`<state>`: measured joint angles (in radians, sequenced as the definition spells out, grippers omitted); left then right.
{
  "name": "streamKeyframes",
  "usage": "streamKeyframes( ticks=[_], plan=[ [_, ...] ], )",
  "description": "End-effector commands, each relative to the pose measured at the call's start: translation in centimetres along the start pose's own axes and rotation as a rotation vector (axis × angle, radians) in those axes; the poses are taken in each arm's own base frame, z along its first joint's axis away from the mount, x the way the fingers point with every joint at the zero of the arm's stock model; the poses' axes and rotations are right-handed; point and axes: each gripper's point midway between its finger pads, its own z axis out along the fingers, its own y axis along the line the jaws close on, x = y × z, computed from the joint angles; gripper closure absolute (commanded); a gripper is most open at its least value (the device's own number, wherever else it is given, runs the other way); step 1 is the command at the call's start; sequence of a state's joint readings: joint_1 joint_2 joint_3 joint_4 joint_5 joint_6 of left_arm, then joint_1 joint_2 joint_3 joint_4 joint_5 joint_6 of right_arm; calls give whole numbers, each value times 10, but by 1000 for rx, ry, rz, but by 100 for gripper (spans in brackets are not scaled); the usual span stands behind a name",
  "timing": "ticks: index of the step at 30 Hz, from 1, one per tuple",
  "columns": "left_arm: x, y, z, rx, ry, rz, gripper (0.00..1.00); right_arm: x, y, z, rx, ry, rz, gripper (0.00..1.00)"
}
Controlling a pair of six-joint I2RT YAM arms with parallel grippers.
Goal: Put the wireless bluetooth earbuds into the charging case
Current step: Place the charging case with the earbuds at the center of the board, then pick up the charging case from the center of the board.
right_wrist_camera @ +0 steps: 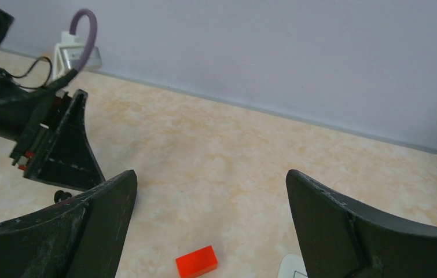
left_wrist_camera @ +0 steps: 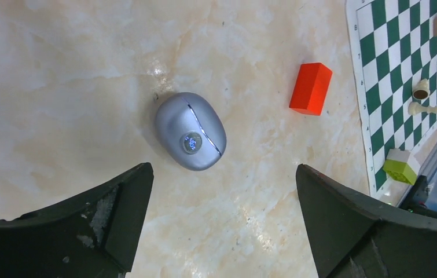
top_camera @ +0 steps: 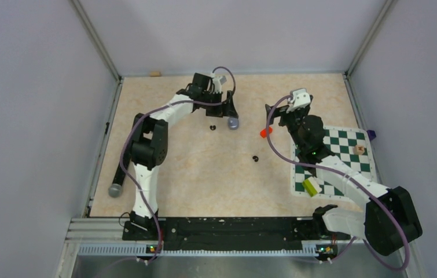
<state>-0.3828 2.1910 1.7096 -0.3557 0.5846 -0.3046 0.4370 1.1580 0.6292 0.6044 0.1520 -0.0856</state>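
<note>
Our left gripper (left_wrist_camera: 223, 169) hangs wide open and empty above the closed silvery-lilac oval charging case (left_wrist_camera: 190, 131); its round emblem is too small to read. Our right gripper (right_wrist_camera: 210, 175) gapes empty above a small red block (right_wrist_camera: 196, 261). Two tiny black earbuds (top_camera: 212, 127) lie loose on the beige marbled table (top_camera: 193, 179).

From overhead you see the left gripper (top_camera: 229, 114) hiding the far edge of the charging case (top_camera: 233, 123). One black earbud (top_camera: 212, 127) at the case's 9 o'clock and a second black earbud (top_camera: 255, 158) at its 5 o'clock show as small curled shapes. The cable (top_camera: 268, 120) crosses part of the red block (top_camera: 264, 132). In your right wrist view a small dark thing (right_wrist_camera: 61, 196) peeks from behind the finger (right_wrist_camera: 59, 231) at 8 o'clock, and a white corner (right_wrist_camera: 294, 266) is cut by the bottom edge.
</note>
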Motion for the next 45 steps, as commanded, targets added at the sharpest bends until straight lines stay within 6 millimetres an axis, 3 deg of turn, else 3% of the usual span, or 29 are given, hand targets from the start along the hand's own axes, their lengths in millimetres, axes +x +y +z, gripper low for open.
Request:
streamKeyframes(
  ticks=[1, 5, 10, 15, 18, 24, 30, 39, 45],
  plan=[
    [-54, -35, -73, -33, -157, 218, 1, -24, -5, -3, 2, -73, 29, 1],
    [-58, -16, -118, -150, -163, 307, 1, -25, -4, -4, -6, -74, 44, 1],
    [-45, 42, -182, -369, -153, 222, 1, -29, -2, -6, -18, -86, 53, 1],
    [-10, 95, -237, -543, -107, 88, 1, -33, 1, -8, -35, -96, 65, 1],
    [22, 125, -252, -598, -61, 10, 1, -34, 4, -9, -49, -97, 72, 1],
    [75, 159, -249, -617, 59, -96, 2, -37, 3, -12, -50, -107, 74, 1],
    [109, 178, -227, -583, 175, -153, 15, -38, 0, -14, -49, -113, 75, 1],
    [123, 199, -205, -565, 241, -180, 35, -35, 1, -12, -57, -105, 72, 1],
    [119, 204, -199, -547, 240, -156, 63, -31, 3, -11, -62, -98, 71, 1]
  ],
)
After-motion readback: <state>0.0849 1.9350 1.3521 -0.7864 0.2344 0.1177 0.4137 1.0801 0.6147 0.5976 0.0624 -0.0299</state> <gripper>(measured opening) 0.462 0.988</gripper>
